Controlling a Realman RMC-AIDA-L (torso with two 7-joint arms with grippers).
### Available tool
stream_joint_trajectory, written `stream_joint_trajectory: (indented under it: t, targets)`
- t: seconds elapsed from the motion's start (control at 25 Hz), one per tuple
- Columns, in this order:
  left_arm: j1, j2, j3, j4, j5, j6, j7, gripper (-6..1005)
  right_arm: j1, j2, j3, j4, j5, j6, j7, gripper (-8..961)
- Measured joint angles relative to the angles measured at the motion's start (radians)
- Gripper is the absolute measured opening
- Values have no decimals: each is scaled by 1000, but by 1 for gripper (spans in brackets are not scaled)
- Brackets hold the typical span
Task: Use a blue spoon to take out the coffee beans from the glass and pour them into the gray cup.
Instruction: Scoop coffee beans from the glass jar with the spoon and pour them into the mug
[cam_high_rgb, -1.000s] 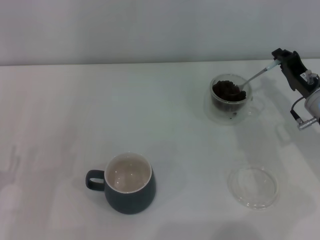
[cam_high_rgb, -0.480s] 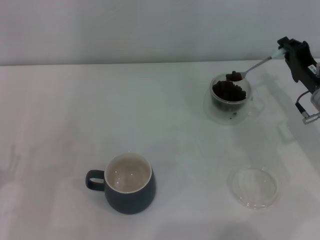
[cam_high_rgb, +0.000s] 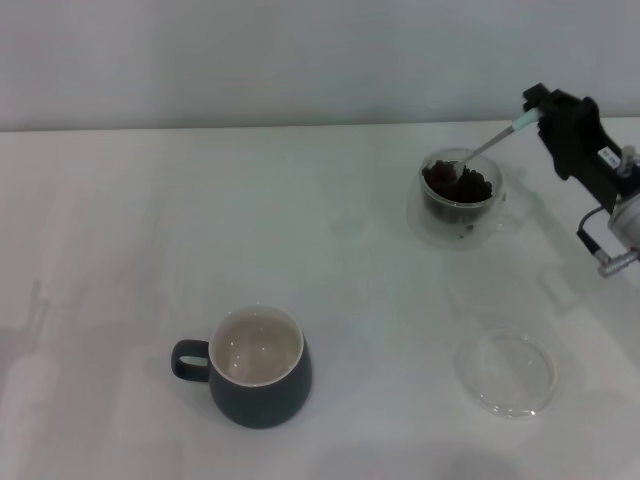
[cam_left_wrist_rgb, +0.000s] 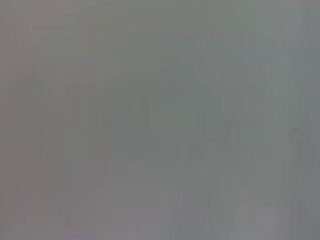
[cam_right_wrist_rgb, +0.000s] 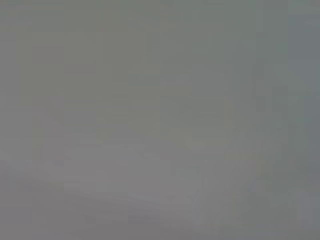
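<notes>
Your right gripper (cam_high_rgb: 533, 107) clamps the blue spoon (cam_high_rgb: 487, 148), bowl raised with coffee beans over the glass (cam_high_rgb: 460, 198); the gray cup (cam_high_rgb: 257, 366), well apart, holds none.

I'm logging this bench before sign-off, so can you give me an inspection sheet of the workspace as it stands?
Surface: white table, no spills seen.
Glass: glass at the far right, holding a heap of coffee beans.
Spoon: blue spoon slanting down, bowl end raised over the glass with beans on it, handle end held in the right claw.
Cup: gray cup near the front, upright, handle to the left, no beans seen inside.
Clutter: clear saucer lying flat at the front right, apart from the glass.
Claws: right claw shut on the spoon handle; left claw not in view.
Cables: a short cable on the right arm.
Surroundings: plain wall behind; wrist views show nothing.
</notes>
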Motion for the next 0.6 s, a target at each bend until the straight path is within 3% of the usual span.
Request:
stream_joint_trajectory:
  t: [0.6]
  targets:
    - [-18,-3,2,1,0,-43,0,774,-7,12,-272,-47,0,-75,21,150]
